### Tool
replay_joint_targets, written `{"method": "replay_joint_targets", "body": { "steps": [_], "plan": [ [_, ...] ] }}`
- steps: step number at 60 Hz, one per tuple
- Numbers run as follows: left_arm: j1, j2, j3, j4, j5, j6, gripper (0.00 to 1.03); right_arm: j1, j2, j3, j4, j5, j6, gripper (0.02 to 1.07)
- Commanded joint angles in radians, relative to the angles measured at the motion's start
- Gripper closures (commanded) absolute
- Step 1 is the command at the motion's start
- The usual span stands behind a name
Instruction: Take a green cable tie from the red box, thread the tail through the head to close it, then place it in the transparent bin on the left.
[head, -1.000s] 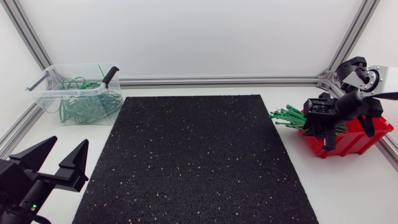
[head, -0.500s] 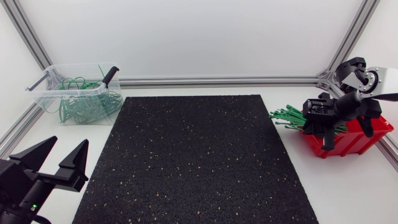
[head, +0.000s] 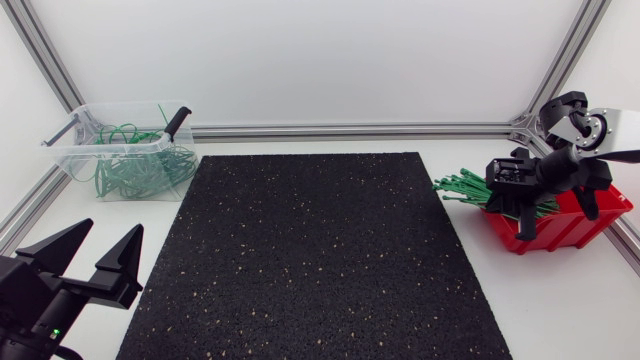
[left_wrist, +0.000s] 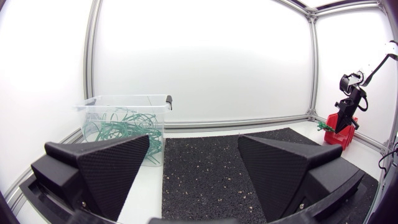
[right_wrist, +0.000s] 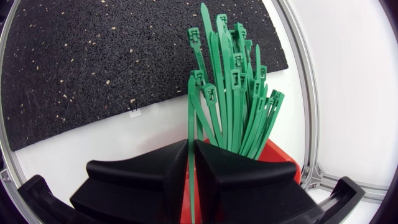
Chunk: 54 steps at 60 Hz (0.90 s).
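Right gripper (right_wrist: 191, 163) pinches one green cable tie (right_wrist: 189, 112) at the bundle's (right_wrist: 239, 93) edge above the red box (right_wrist: 277, 160) — so thin a hold may slip, or tangled neighbours drag out too

The white table (head: 560, 300) carries a black speckled mat (head: 310, 260) across its middle, reaching from the near edge almost to the far rail, with a transparent bin (head: 72, 160) on bare tabletop at the far left corner and a red box (head: 560, 228) at the right edge.
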<state>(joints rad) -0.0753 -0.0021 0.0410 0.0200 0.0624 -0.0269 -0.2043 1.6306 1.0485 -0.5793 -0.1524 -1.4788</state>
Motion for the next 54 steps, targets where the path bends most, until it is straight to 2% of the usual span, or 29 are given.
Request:
{"method": "replay_joint_targets", "body": {
  "steps": [1, 21, 37, 47, 54],
  "plan": [
    [-0.007, -0.007, -0.039, -0.022, -0.001, -0.015, 0.04, 0.006, 0.003, -0.015, -0.019, 0.005, -0.037, 1.01],
    [-0.007, -0.007, -0.039, -0.020, -0.001, -0.015, 0.04, -0.001, -0.037, 0.022, -0.082, -0.010, -0.029, 1.01],
    [-0.007, -0.007, -0.039, -0.020, -0.001, -0.015, 0.04, -0.012, -0.153, 0.100, -0.221, -0.096, -0.017, 1.01],
    [-0.006, -0.007, -0.039, -0.020, -0.001, -0.015, 0.04, -0.015, -0.236, 0.156, -0.298, -0.187, 0.012, 1.01],
    [-0.006, -0.009, -0.039, -0.020, -0.001, -0.015, 0.04, -0.015, -0.298, 0.179, -0.298, -0.245, 0.061, 1.01]
  ]
}}
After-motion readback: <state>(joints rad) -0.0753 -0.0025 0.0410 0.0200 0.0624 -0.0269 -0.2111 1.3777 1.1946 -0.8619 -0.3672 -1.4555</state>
